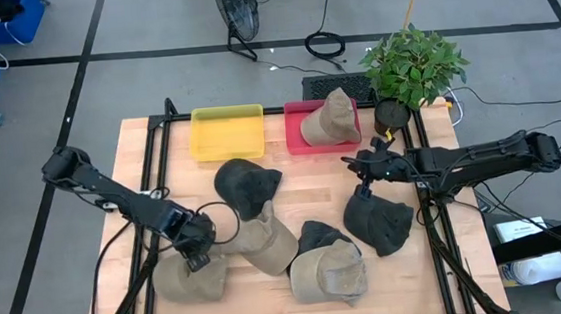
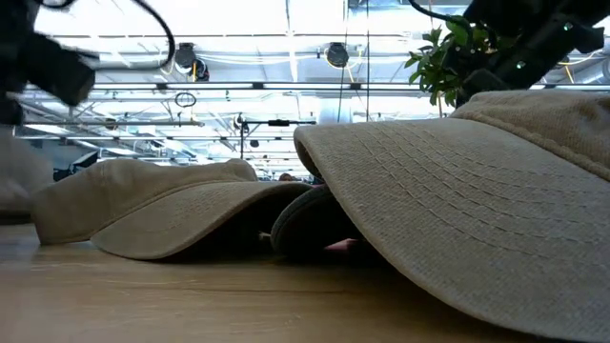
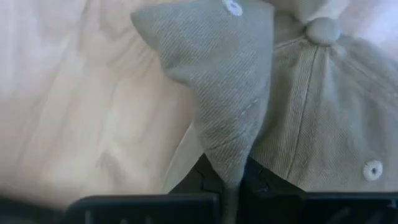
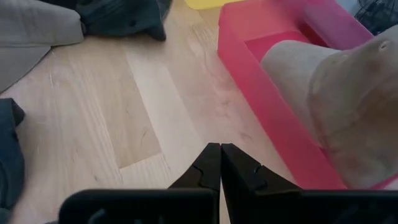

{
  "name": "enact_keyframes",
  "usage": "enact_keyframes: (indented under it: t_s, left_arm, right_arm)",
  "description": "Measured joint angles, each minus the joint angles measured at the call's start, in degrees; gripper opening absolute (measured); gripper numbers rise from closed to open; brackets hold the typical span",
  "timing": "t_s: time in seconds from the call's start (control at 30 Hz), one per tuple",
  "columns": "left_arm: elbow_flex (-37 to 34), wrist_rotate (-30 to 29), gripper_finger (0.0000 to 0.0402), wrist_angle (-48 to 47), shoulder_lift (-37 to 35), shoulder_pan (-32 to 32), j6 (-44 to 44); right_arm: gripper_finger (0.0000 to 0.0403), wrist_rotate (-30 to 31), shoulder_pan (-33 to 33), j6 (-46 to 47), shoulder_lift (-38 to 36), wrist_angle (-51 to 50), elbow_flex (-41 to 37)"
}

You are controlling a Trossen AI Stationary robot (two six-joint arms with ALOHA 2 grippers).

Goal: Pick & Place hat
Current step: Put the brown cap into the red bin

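Note:
Several tan and black hats lie on the wooden table. At its near left a tan hat [image 1: 182,281] rests on the wood, and my left gripper [image 1: 200,252] stands over its far edge, shut on its cloth [image 3: 227,180]. A second tan hat [image 1: 330,121] sits in the red tray [image 1: 300,143]. My right gripper [image 1: 366,165] hangs shut just in front of that tray, above bare wood [image 4: 220,149], with nothing between its fingers. My left gripper pinches a raised fold of the tan hat's crown cloth [image 3: 229,146] between its two fingers, beside the top button [image 3: 323,30]. The fingers come from above, pointing steeply down. The fold stands up in a peak while the remainder of the hat lies on the table.
A yellow tray [image 1: 227,133] stands beside the red one at the far edge. Black hats [image 1: 248,185] [image 1: 378,222] and more tan hats [image 1: 267,240] [image 1: 330,273] crowd the table's middle and near side. A potted plant [image 1: 412,66] stands at the far right corner.

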Motion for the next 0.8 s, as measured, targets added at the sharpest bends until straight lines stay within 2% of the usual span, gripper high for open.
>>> enact_keyframes:
  t_s: [0.17,0.4,0.5,0.63,0.7,0.8]
  left_arm:
    - [9.86,-5.49,0.0006,-9.36,-2.06,-0.34,-2.71]
    - [23.72,-27.44,0.0005,-19.18,-3.28,-0.12,-3.50]
    - [26.97,-36.46,0.0004,-19.21,-3.27,1.30,-0.83]
    - [27.52,-48.09,0.0006,-16.93,-3.24,5.11,2.18]
    - [27.52,-50.90,0.0007,-15.02,-3.03,7.87,4.89]
    - [27.54,-51.50,0.0005,-9.24,-1.54,12.86,10.71]
  right_arm:
    - [0.0000,-0.03,0.00,0.56,0.00,5.35,-3.07]
    - [0.0006,-0.02,-0.35,8.20,0.00,15.21,-4.67]
    - [0.0021,-0.38,-0.37,9.09,-0.01,19.52,-4.67]
    - [0.0050,-3.28,-0.42,4.87,0.55,28.20,-4.59]
    - [0.0065,-4.52,-0.42,4.38,1.21,30.57,-3.69]
    - [0.0089,-4.66,-0.42,3.60,3.07,30.36,-0.53]
